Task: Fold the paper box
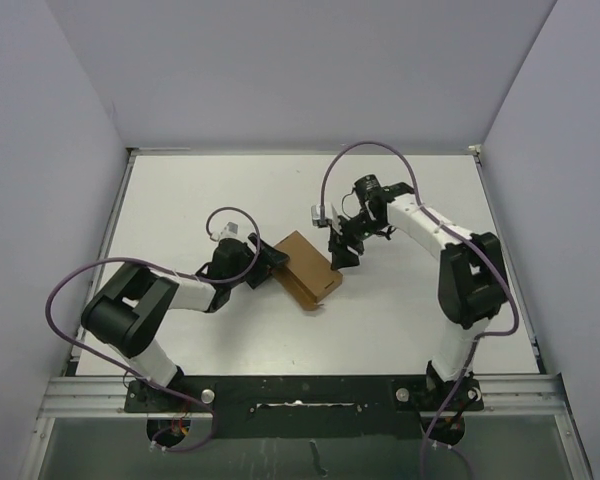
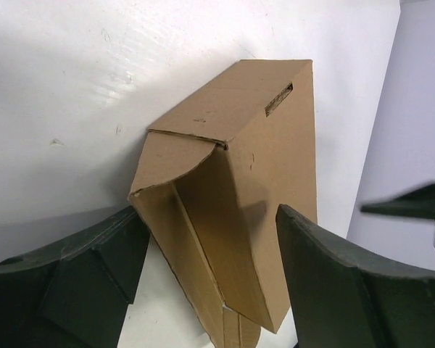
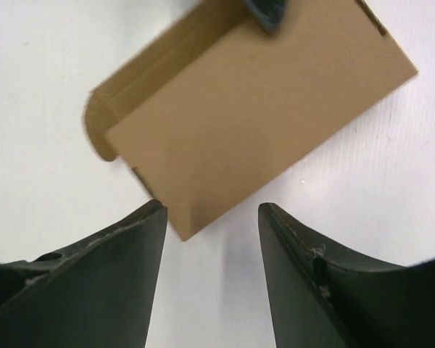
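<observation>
White surface [image 1: 180, 200], pale walls [image 1: 300, 70] on three sides.

Left side: left arm [image 1: 130, 315] reached from the near-left corner toward the middle, with a purple cable [image 1: 75, 280] looped over it. Left claw [image 1: 268, 260] sat at the left end of the paper box [image 1: 305, 270], jaws spread wide. In its wrist view, dark fingers [image 2: 72, 283] stood on either side of the box's open end. A strip of white showed between one finger and the cardboard. Whether the other finger touched the box wall could not be told. Nothing was gripped.

Middle: the box lay on the surface, brown cardboard folded into a low rectangular shape. It was set diagonally, long axis running far-left to near-right. A rounded flap [image 2: 167, 159] curved in at the open end. A short slit [image 2: 278, 99] was cut at the near-right end of the top panel.

Right side: right claw [image 1: 342, 250] hung just beside the box's far-right edge, pointing down. Its jaws were parted to a middling gap and held nothing. In its wrist view, one corner of the box lay just beyond the fingertips [image 3: 145, 225], in line with the gap. Right arm [image 1: 470, 280] ran back to the near-right base.
</observation>
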